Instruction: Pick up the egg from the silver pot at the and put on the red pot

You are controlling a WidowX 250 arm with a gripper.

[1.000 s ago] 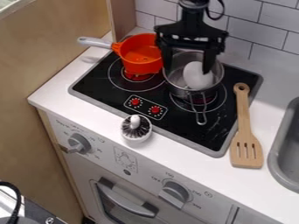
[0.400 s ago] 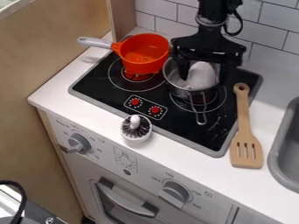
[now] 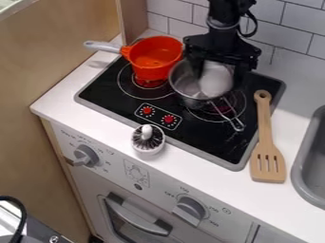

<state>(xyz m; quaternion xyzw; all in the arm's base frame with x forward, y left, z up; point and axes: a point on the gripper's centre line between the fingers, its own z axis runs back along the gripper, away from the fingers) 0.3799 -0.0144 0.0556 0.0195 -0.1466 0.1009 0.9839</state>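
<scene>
Black robot gripper (image 3: pixel 219 80) is down at the silver metal pot (image 3: pixel 183 86), by the cooktop's (image 3: pixel 105 100) back edge — can't tell if it's clenched or released. Smooth white egg (image 3: pixel 215 81) is at the pot's mouth, under the gripper. Orange-red pot (image 3: pixel 149 70) sits nearer the back-left corner.

arm (image 3: pixel 223 14) cut off at top edge. gripper (image 3: pixel 219 79) hides top of egg (image 3: pixel 215 84) & pt of silver pot's (image 3: pixel 185 91) far rim. burner (image 3: pixel 149 84) mostly hidden under red pot (image 3: pixel 149 73). sink (image 3: pixel 300 178) cut off at r edge, blk cable (image 3: pixel 24 214) at l. dial (image 3: pixel 189 209) print too sm to read.
</scene>
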